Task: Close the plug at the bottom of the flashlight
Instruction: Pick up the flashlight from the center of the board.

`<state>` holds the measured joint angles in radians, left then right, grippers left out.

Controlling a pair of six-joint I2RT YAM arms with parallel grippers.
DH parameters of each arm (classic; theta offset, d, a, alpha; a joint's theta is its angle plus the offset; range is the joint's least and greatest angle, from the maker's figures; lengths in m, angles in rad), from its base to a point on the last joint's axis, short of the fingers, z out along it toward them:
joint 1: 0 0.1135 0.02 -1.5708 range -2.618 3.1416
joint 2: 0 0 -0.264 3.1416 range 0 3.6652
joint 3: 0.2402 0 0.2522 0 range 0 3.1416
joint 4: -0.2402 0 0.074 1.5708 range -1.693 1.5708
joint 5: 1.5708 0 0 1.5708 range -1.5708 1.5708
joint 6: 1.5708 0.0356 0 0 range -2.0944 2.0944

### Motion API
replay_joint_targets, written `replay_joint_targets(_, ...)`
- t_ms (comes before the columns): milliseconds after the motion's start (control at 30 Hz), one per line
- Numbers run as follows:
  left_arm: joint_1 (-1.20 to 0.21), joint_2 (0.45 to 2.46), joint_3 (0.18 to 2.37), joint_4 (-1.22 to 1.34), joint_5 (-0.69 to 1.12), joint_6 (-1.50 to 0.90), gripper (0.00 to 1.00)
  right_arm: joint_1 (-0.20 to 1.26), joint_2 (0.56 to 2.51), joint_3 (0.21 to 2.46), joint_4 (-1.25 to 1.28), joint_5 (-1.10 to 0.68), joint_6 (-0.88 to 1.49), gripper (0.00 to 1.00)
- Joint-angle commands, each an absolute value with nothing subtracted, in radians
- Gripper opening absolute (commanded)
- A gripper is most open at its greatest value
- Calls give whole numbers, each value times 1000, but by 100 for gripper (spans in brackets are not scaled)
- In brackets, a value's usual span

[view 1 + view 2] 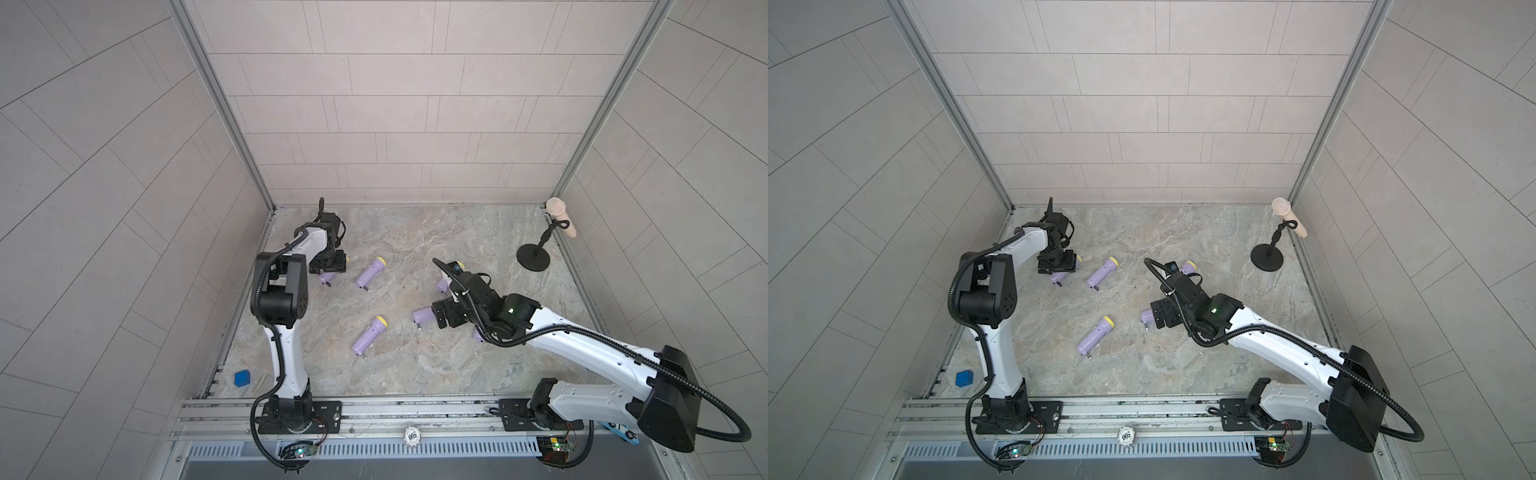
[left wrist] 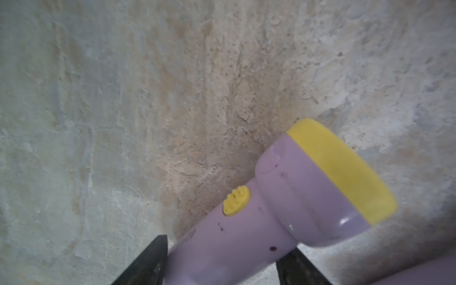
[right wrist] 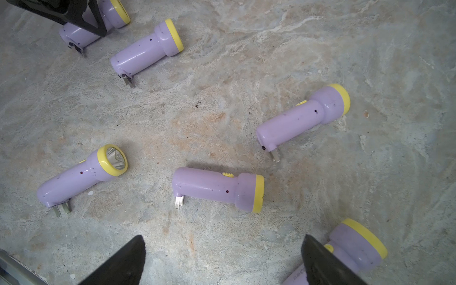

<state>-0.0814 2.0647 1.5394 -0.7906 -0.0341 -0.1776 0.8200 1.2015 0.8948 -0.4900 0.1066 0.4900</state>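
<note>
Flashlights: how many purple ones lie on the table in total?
6 flashlights: one at the left gripper, one beside it, three mid-table, one by the right gripper. More may hide under the arms.

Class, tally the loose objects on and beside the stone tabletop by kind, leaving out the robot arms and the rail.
Purple flashlights: 6
Microphone on stand: 1
Blue block: 1
Total: 8
</note>
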Motion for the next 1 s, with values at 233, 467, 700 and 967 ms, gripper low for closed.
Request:
replay_joint_targets(233, -90, 2101, 1522, -803, -42, -197, 64, 834, 1221, 902, -480, 126, 516, 99)
replay_joint_targets(467, -92, 2104, 1520, -800, -58, -207, 58, 845, 1229, 899, -473, 127, 519, 100)
replay_joint_targets(700, -98, 2107, 1519, -792, -69, -211, 47, 854, 1242, 899, -466, 127, 527, 100)
replay_joint_targets(967, -102, 2111, 1520, -788, -89, -209, 41, 869, 1253, 905, -465, 128, 530, 99)
